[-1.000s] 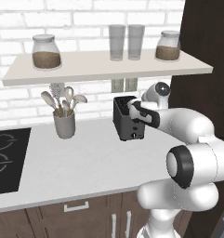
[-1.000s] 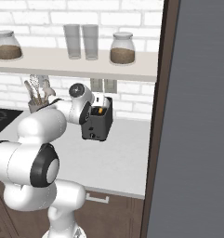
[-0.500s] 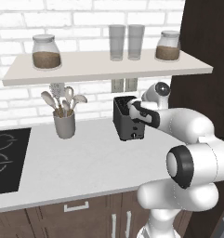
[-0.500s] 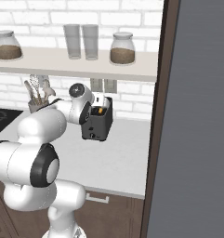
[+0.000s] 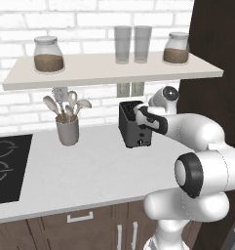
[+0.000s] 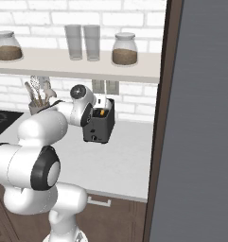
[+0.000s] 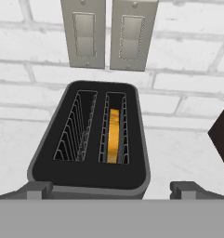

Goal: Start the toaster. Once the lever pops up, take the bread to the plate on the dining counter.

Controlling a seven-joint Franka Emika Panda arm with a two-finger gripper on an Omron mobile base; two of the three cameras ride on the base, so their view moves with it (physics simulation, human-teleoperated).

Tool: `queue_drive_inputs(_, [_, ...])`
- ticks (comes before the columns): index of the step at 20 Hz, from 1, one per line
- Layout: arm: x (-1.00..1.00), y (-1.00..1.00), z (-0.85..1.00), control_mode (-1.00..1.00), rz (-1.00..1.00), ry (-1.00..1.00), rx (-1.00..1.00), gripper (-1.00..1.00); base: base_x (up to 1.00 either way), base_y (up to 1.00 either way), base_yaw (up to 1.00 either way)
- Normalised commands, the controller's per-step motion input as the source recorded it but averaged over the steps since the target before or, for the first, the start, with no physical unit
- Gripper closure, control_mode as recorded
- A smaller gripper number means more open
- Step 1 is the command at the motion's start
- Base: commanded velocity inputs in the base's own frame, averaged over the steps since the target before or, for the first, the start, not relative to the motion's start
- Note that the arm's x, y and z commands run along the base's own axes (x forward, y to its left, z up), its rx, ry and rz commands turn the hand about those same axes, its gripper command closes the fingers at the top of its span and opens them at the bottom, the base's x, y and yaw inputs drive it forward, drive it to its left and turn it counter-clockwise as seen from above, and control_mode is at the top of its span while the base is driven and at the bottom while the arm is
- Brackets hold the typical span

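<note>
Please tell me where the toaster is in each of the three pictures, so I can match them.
Left base view: the toaster stands right of centre on the worktop, beside the arm's wrist.
Right base view: the toaster is left of centre, partly behind the wrist.
Hand view: the toaster is seen from above, bread in its right slot.
Shared landmark: the wall switches behind it.

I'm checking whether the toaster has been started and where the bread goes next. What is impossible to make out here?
- Toaster lever: none can be made out in any view; the arm covers part of the toaster.
- Bread: sunk in the slot in the hand view, so its lower part is hidden.
- Gripper: cut off by the bottom edge.
</note>
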Motion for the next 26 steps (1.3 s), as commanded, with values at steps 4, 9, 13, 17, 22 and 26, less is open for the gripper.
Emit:
queue_drive_inputs(4, [0.00,0.00,0.00,-1.00,0.00,0.00,0.00,-1.00,0.00,0.00,0.00])
queue_drive_inputs(9, [0.00,0.00,0.00,-1.00,0.00,0.00,0.00,-1.00,0.00,0.00,0.00])
queue_drive_inputs(13, [0.00,0.00,0.00,-1.00,0.00,0.00,0.00,-1.00,0.00,0.00,0.00])
queue_drive_inputs(17, [0.00,0.00,0.00,-1.00,0.00,0.00,0.00,-1.00,0.00,0.00,0.00])
queue_drive_inputs(22, [0.00,0.00,0.00,-1.00,0.00,0.00,0.00,-1.00,0.00,0.00,0.00])
queue_drive_inputs(26, [0.00,0.00,0.00,-1.00,0.00,0.00,0.00,-1.00,0.00,0.00,0.00])
